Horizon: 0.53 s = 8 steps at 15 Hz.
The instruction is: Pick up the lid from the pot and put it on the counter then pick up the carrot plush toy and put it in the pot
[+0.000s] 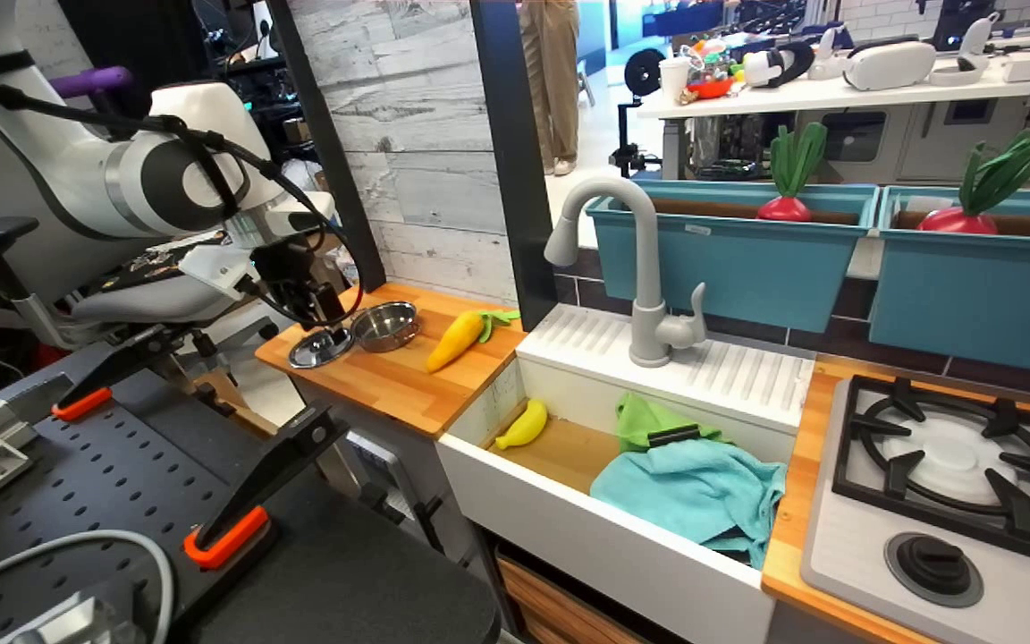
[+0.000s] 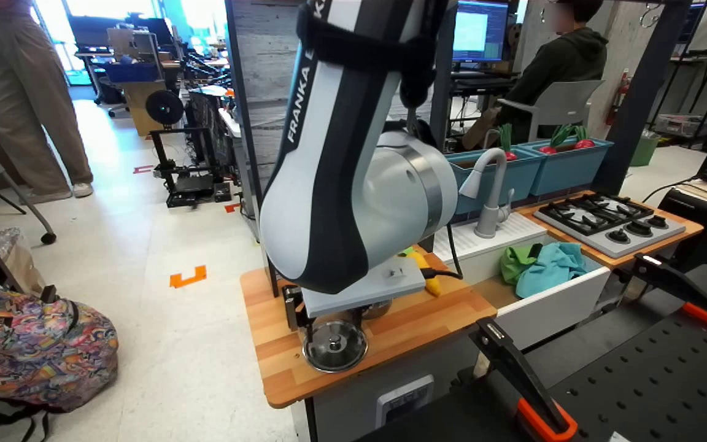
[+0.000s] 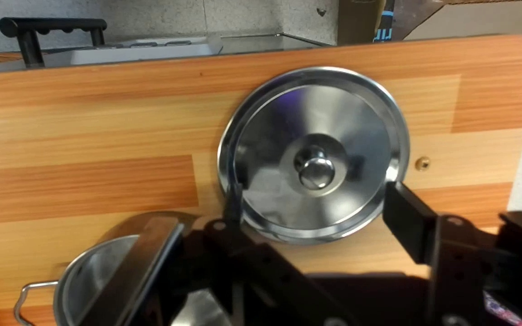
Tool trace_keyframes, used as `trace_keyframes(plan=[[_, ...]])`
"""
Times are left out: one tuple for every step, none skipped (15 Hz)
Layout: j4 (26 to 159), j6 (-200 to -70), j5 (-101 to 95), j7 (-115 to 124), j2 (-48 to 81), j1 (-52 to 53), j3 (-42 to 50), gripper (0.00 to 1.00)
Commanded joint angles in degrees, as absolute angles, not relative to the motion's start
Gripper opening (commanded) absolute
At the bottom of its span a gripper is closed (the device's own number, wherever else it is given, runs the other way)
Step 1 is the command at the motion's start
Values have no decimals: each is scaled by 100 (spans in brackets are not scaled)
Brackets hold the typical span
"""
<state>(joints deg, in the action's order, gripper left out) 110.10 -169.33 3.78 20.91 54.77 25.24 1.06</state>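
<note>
In the wrist view the Robotiq gripper [image 3: 314, 195] is hanging just over the steel lid [image 3: 314, 131], its two fingers standing wide apart, one tip toward 8 o'clock of the lid's centre, the other toward 4; the overlap is hiding whether either tip is touching the rim. The lid is lying flat on the wooden counter [image 3: 84, 127], its round knob facing up. The steel pot [image 3: 91, 265] is standing uncovered just beside it, at 8 o'clock from the lid and partly hiding behind the gripper, a wire handle pointing to 9.

In an exterior view the carrot plush toy [image 1: 457, 342] is resting on the counter at 3 o'clock from the pot, its green end pointing toward 2. Farther off, toward 4 o'clock, a toy banana [image 1: 526, 423] is lying in the white sink [image 1: 604, 546]. A blue cloth [image 1: 689, 487] and a green cloth [image 1: 654, 416] are lying bunched in the sink's 3 o'clock half. A grey faucet [image 1: 645, 250] is rising at its 12 o'clock.
</note>
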Motion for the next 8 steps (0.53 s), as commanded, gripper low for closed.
trace_keyframes(plan=[[11240,-16763,328,2004,5229,2756,156,100],[11347,-16746,319,1955,5121,2766,107,100],[11469,-16741,310,1923,5001,2798,81,100],[11606,-16771,297,1907,4868,2853,89,100],[11755,-16837,278,1910,4713,2922,135,100],[11927,-16899,273,1917,4524,2965,175,100],[12059,-16929,269,1922,4351,2982,212,100],[12223,-17023,285,1944,4142,2970,248,100]])
